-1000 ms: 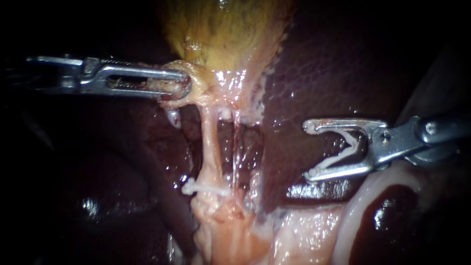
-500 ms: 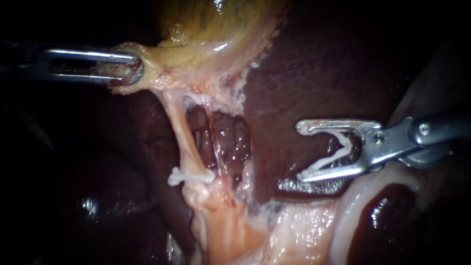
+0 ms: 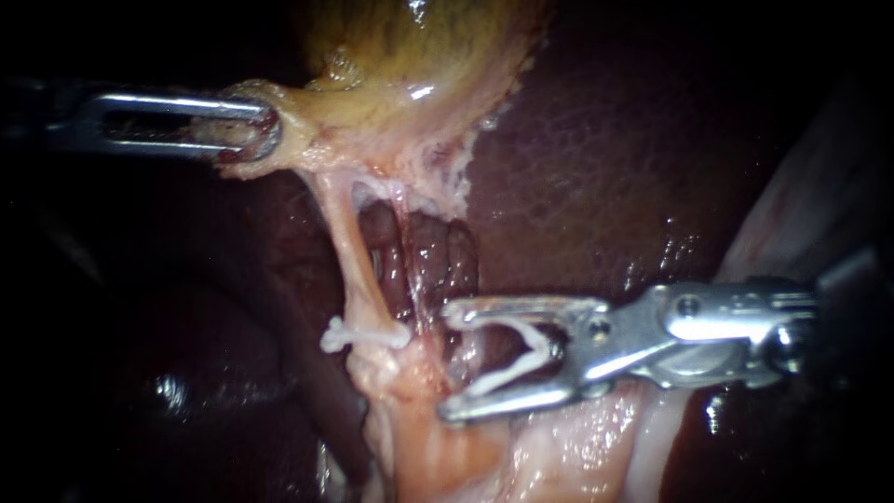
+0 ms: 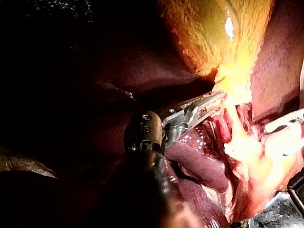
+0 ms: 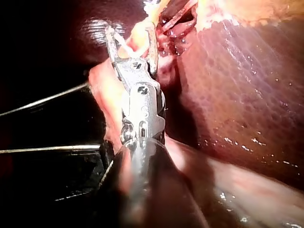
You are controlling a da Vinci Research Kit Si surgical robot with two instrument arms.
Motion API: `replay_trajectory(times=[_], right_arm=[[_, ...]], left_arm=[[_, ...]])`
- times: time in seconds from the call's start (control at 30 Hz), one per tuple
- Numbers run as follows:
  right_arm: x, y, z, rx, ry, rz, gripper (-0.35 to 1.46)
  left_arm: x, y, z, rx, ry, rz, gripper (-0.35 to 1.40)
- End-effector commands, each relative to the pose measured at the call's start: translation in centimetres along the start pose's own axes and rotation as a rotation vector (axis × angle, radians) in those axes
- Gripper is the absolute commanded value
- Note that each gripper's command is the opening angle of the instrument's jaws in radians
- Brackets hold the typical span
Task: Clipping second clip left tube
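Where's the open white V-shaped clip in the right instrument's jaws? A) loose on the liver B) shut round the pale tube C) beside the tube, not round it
C: the open white V-shaped clip, held in the right instrument, sits beside the pale tube, jaw tips short of it.

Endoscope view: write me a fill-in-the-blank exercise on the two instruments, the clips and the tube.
1. The left instrument has its jaws shut on the edge of the ___.
2. A white clip is closed across the ___.
3. The right instrument holds between its jaws a second ___, spread in a V, short of that tube.

Missing words: gallbladder; left tube; clip.
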Motion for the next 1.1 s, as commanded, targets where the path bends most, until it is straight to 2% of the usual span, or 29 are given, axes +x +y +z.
replay_trajectory(times=[0.03, 0.2, 0.47, 0.67, 0.9, 1.1], right_arm=[[0.0, 0.03, 0.04, -0.003, -0.002, 0.006, 0.5], [-0.07, 0.18, 0.23, -0.015, -0.002, 0.01, 0.5], [-0.3, 0.45, 0.4, -0.027, -0.005, 0.002, 0.5], [-0.32, 0.59, 0.48, -0.029, -0.005, 0.003, 0.5], [-0.24, 0.61, 0.67, 0.008, -0.004, 0.0, 0.5], [-0.13, 0.49, 0.82, 0.091, 0.056, -0.031, 0.5]], left_arm=[[0.0, 0.01, 0.0, 0.001, 0.0, 0.0, -0.35], [0.0, 0.04, 0.01, 0.002, 0.001, 0.0, -0.35], [-0.01, 0.09, 0.03, 0.002, 0.002, -0.001, -0.35], [-0.01, 0.09, 0.03, 0.003, 0.002, -0.001, -0.35], [-0.01, 0.11, 0.05, 0.001, 0.001, -0.001, -0.35], [-0.02, 0.11, 0.07, 0.0, 0.0, -0.001, -0.35]])
